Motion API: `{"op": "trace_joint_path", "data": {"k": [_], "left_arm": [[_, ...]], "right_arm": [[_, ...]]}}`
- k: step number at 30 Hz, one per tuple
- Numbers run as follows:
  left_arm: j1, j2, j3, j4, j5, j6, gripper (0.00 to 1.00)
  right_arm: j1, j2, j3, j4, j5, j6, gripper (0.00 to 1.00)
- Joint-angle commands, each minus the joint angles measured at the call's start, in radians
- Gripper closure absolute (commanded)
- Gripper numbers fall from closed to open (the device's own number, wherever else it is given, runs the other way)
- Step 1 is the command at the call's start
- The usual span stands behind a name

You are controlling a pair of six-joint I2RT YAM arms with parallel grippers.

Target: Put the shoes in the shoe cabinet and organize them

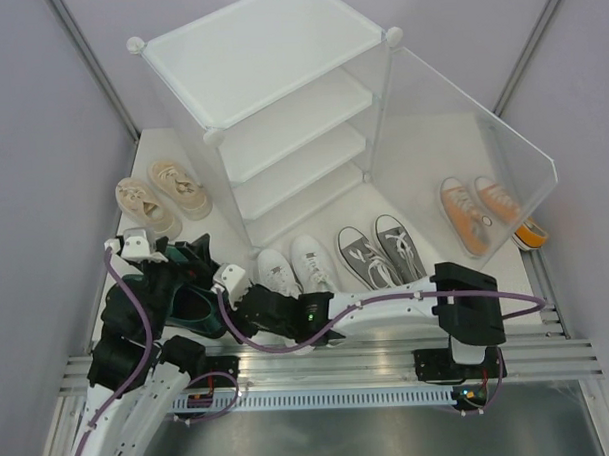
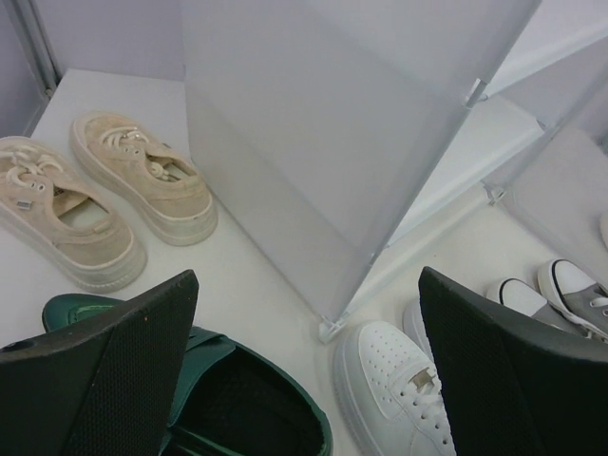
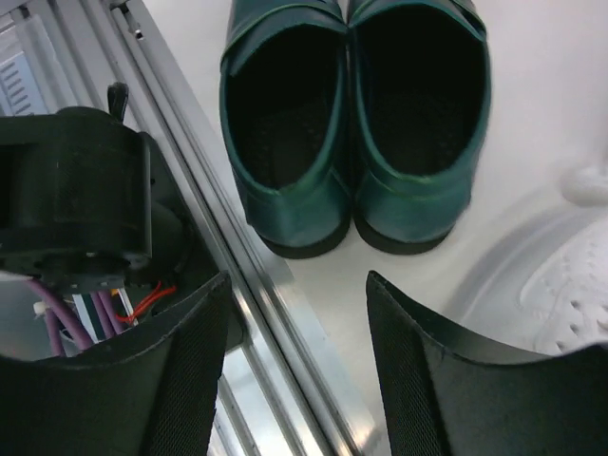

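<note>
On the worktop (image 1: 222,241), near left edge, outside the shoe cabinet (image 1: 268,49), the green pair (image 3: 351,123) awaits pickup, so I hover the left gripper (image 2: 306,313) and right gripper (image 3: 296,285) over it, fingers spread, empty.

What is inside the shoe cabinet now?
The shoe cabinet shows only bare white shelves through its open front; no shoe is on them. Its frosted top covers the rear of each shelf, so that part cannot be checked.

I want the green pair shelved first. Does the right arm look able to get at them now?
Probably yes: the right pincer hangs close to the heels of the green shoes, jaws apart, nothing in between.
</note>
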Motion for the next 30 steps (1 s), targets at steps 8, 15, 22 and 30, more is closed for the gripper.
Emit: {"op": "trace_joint_path", "data": {"k": [8, 15, 22, 30], "left_arm": [[0.0, -0.052, -0.001, 0.023, -0.102, -0.01, 0.0], [0.0, -0.1, -0.003, 0.02, -0.171, -0.023, 0.0], [0.005, -0.106, 0.0, 0.012, -0.244, -0.047, 0.0], [0.01, -0.096, 0.0, 0.012, -0.23, -0.049, 0.01]], "right_arm": [[-0.107, 0.216, 0.162, 0.143, -0.365, -0.058, 0.3], [-0.112, 0.304, 0.194, 0.208, -0.436, -0.071, 0.23], [-0.123, 0.364, 0.187, 0.324, -0.389, -0.049, 0.19], [-0.124, 0.44, 0.24, 0.344, -0.294, -0.055, 0.05]]}}
